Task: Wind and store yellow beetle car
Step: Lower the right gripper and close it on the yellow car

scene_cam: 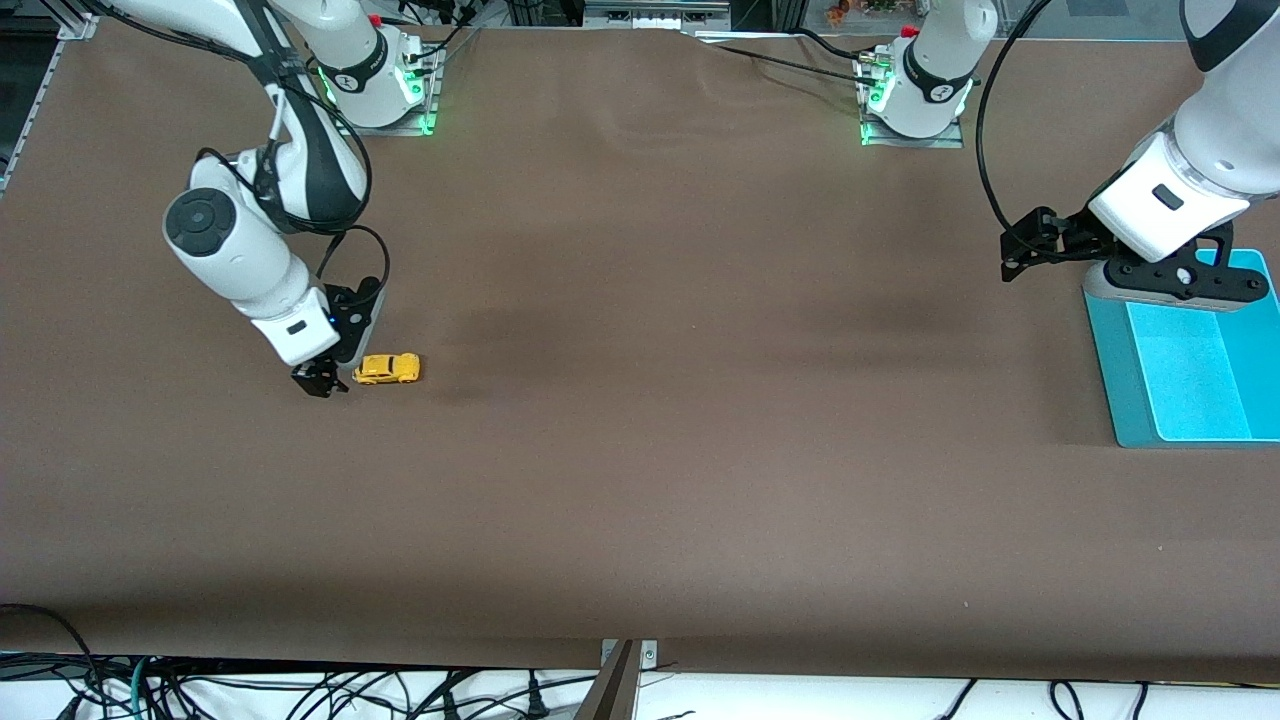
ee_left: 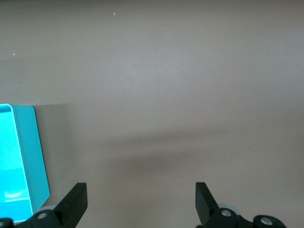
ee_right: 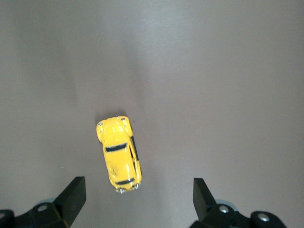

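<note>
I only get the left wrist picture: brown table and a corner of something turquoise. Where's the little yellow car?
Observer: The yellow beetle car sits on the table at the right arm's end, right beside the right gripper.
Operator: Is it being held?
Observer: No. In the right wrist view the car lies free on its wheels, and the right gripper is open with its fingers apart.
Operator: And the turquoise thing?
Observer: A turquoise bin at the left arm's end, with nothing visible inside; the left gripper hovers by its edge.
</note>
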